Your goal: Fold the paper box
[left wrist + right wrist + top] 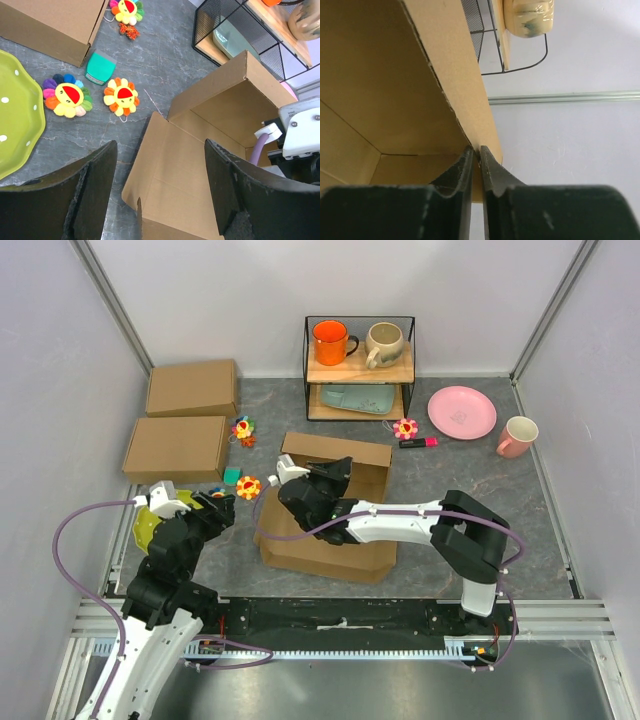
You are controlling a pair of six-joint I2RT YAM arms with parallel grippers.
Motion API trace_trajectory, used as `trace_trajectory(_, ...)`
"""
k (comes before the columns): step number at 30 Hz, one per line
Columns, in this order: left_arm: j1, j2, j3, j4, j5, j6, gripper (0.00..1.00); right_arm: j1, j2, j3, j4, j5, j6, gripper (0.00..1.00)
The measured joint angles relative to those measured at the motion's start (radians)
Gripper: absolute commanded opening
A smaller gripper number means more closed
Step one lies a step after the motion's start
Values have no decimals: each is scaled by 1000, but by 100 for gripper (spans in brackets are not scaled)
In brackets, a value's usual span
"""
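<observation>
At worktop [440, 495] centre | paper box [325, 558]: likely light, stiff corrugated, bends at creases | right tool [476, 151] pinches its raised wall edge, best hold near fold | left tool [160, 150] wide open, empty

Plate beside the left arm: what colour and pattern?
The plate is lime green with white dots; best in left wrist view.

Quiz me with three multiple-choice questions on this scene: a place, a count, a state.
1. Where is the orange mug? A atop the rack; B on a plate; C in a box.
2. How many mugs? A one; B three; C five.
3. What is the right tool doing? A gaping wide; B pinching a wall of the open cardboard box; C holding a mug.
Answers: A, it stands beside the beige mug; B, those two plus the pink mug; B, it clamps the cardboard edge.
</observation>
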Motion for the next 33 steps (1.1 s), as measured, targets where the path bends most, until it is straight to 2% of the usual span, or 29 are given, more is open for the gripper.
trace_trajectory(4, 0, -4, 0, -1, 0, 0, 76, 0, 10, 0, 0, 1, -6, 0)
trace_trajectory(11, 0, -17, 4, -4, -11, 1, 76, -2, 7, 44, -54, 23, 9, 0)
trace_trajectory(14, 0, -13, 32, -12, -30, 3, 76, -16, -21, 116, -188, 21, 90, 0)
trace_trajectory(18, 0, 11, 96, 1, -56, 27, 76, -95, -90, 295, -476, -31, 307, 0)
trace_trajectory(20, 0, 34, 148, 17, -73, 51, 76, -193, -142, 412, -629, -124, 467, 0)
trace_trajectory(23, 0, 64, 210, 47, -92, 79, 76, -381, -240, 473, -773, -313, 685, 0)
trace_trajectory(25, 0, 77, 243, 69, -103, 93, 75, -559, -318, 455, -832, -505, 824, 0)
trace_trajectory(28, 0, 80, 269, 100, -103, 99, 74, -805, -422, 340, -866, -776, 1012, 0)
trace_trajectory(30, 0, 80, 269, 109, -97, 98, 73, -869, -479, 235, -876, -927, 1124, 0)
trace_trajectory(33, 0, 70, 252, 113, -76, 91, 72, -866, -532, 95, -888, -1140, 1277, 0)
